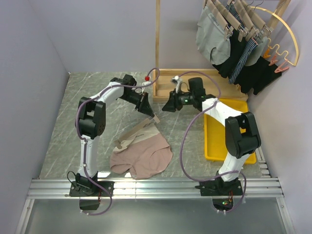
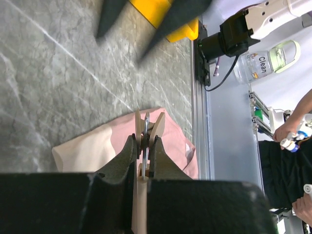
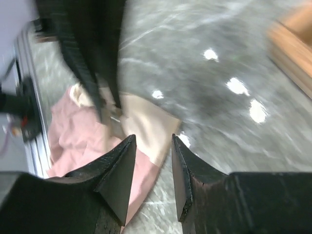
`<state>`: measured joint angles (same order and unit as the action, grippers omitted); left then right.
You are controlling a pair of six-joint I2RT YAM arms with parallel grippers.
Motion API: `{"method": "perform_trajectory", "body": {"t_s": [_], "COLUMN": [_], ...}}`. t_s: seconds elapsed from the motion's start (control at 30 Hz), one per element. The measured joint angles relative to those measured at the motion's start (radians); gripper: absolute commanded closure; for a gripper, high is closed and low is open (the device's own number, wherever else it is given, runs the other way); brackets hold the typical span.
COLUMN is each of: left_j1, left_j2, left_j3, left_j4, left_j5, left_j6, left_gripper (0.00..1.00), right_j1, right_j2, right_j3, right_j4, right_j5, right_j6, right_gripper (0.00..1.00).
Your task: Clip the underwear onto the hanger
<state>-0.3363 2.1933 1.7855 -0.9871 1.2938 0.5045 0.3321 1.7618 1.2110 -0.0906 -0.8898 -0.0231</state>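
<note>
Here, on the table (image 1: 63,122), the underwear (image 1: 144,156) lies crumpled near the front, the hanger (image 1: 138,129) along its waistband, the left gripper (image 1: 150,112) pinched tight on the hanger's far end, the right gripper (image 1: 167,105) hovering nearby, jaws apart and empty.

dusty-pink underwear (image 1: 144,158), light-wood hanger (image 1: 136,130), grey veined table (image 1: 63,122), yellow tray (image 1: 213,141)

In the left wrist view, the slim light-wood clip hanger (image 2: 146,127) is hiding mostly between the dark fingers of the left gripper (image 2: 145,141), and its bar is running off the bottom edge. The right gripper (image 2: 119,48) is showing there only as a blur, cut by the top edge. From above, the cream waistband (image 1: 136,132) of the dusty-pink briefs (image 1: 146,155) is appearing too small for any print to be read. In the right wrist view, the wooden frame (image 3: 292,48) is blurring at the right edge.
</note>
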Motion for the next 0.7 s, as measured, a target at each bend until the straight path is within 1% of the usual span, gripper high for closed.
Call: {"method": "perform_trajectory", "body": {"t_s": [0.13, 0.2, 0.3, 0.47, 0.53, 0.57, 0.6, 0.7], "left_j1": [0.016, 0.021, 0.021, 0.020, 0.021, 0.021, 0.021, 0.021], "left_j2": [0.000, 0.000, 0.003, 0.011, 0.013, 0.013, 0.013, 0.013], "left_j3": [0.005, 0.010, 0.024, 0.033, 0.033, 0.033, 0.033, 0.033], "left_j4": [-0.045, -0.065, -0.095, -0.136, -0.144, -0.148, -0.150, -0.158], "left_j5": [-0.001, -0.001, 0.000, 0.000, -0.001, -0.001, 0.000, -0.001], "left_j6": [0.047, 0.066, 0.099, 0.142, 0.150, 0.153, 0.158, 0.166], "left_gripper": [1.00, 1.00, 1.00, 1.00, 1.00, 1.00, 1.00, 1.00], "right_j1": [-0.068, -0.069, -0.036, 0.054, 0.087, 0.103, 0.116, 0.145], "right_j2": [0.005, 0.024, 0.088, 0.214, 0.252, 0.265, 0.274, 0.286], "right_j3": [-0.060, -0.074, -0.065, -0.026, -0.005, 0.005, 0.018, 0.050], "right_j4": [0.045, 0.045, 0.043, 0.012, -0.008, -0.014, -0.018, -0.021], "right_j5": [0.040, 0.066, 0.101, 0.159, 0.182, 0.192, 0.185, 0.208], "right_j6": [0.147, 0.209, 0.293, 0.357, 0.368, 0.373, 0.376, 0.378], "right_gripper": [0.58, 0.58, 0.58, 0.57, 0.51, 0.50, 0.47, 0.47]}}
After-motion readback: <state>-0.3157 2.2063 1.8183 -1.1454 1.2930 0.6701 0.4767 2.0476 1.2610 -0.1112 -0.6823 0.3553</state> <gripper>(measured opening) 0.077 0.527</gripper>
